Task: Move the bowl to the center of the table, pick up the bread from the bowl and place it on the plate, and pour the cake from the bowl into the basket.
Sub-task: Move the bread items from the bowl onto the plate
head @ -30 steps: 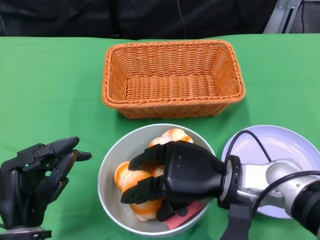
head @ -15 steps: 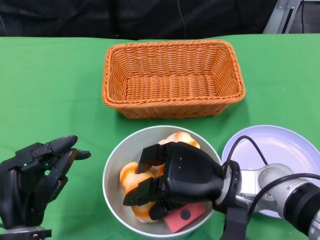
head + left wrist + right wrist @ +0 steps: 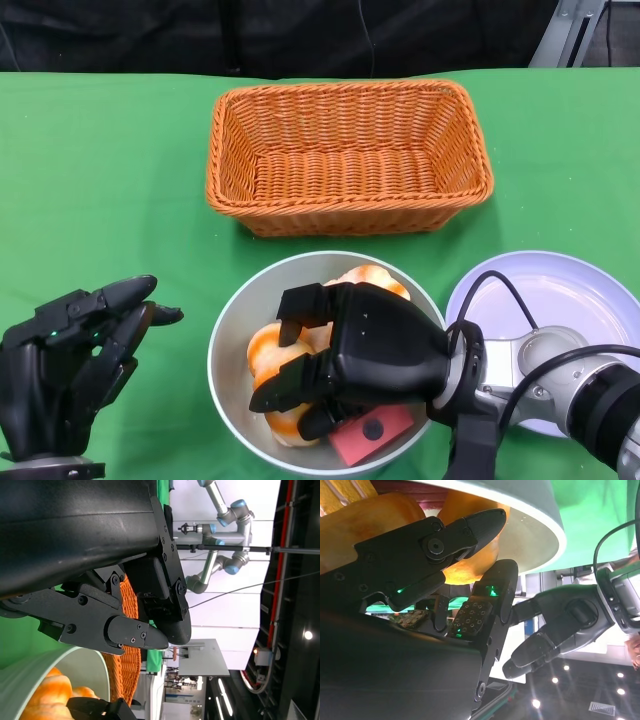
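Observation:
A grey bowl (image 3: 225, 335) stands at the near middle of the green table, in front of the basket. My right hand (image 3: 365, 355) reaches into it from the right, and its fingers (image 3: 445, 535) are over the orange bread (image 3: 268, 348). Another lobe of bread (image 3: 370, 278) shows past the hand. The pink cake block (image 3: 368, 432) lies under the hand at the bowl's near side. My left hand (image 3: 70, 350) hovers left of the bowl, fingers apart, holding nothing. To the right of the bowl sits the white plate (image 3: 570, 290).
The orange wicker basket (image 3: 348, 155) stands behind the bowl with nothing in it. A black cable (image 3: 500, 285) loops over the plate's left edge from my right wrist. Bare green cloth (image 3: 100, 180) lies left of the basket.
The fingers of my right hand have drawn closer together over the bread. The bowl has slid slightly to the right. My left hand has hardly moved.

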